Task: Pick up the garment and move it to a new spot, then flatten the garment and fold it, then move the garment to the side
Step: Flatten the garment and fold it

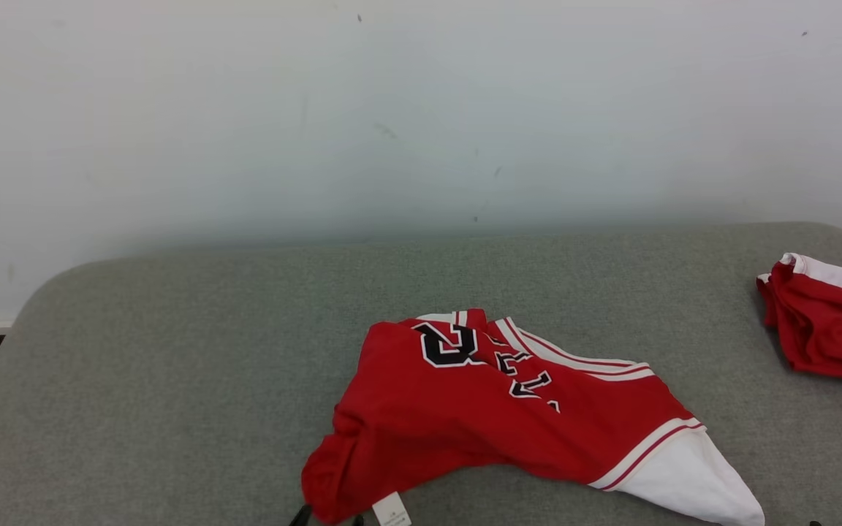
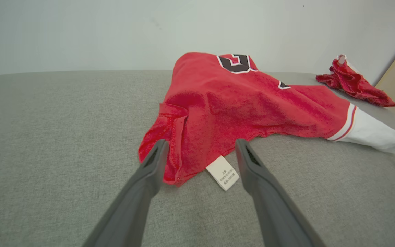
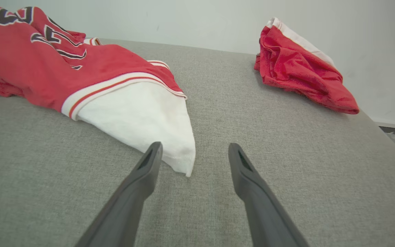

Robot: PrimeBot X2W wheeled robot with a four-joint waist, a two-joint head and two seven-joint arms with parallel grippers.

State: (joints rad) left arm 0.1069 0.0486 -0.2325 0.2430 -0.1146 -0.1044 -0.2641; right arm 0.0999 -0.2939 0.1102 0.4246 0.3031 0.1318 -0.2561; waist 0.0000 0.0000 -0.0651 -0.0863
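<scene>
A crumpled red jersey [image 1: 494,409] with black-and-white lettering lies in a loose heap on a grey upholstered surface [image 1: 172,365], one white sleeve [image 1: 691,478] trailing out from its striped cuff. A small white care label [image 2: 223,173] pokes out from under the jersey's near red hem.

The left gripper [image 2: 201,143] hovers at that hem with its two dark fingers spread wide and nothing between the pads. The label and the jersey's folded corner sit in the gap. Whether the fingertip nearest the corner touches the cloth cannot be told.

The right gripper [image 3: 194,146] is likewise released, with its fingers apart and empty. They are low over the grey fabric at the jersey's sleeve end, and the sleeve's point reaches into the space between them.

Well to the right of the jersey, a second red-and-white bundle [image 1: 827,321] sits on the same surface. Behind the jersey rises a pale, lightly scuffed wall [image 1: 392,109].
</scene>
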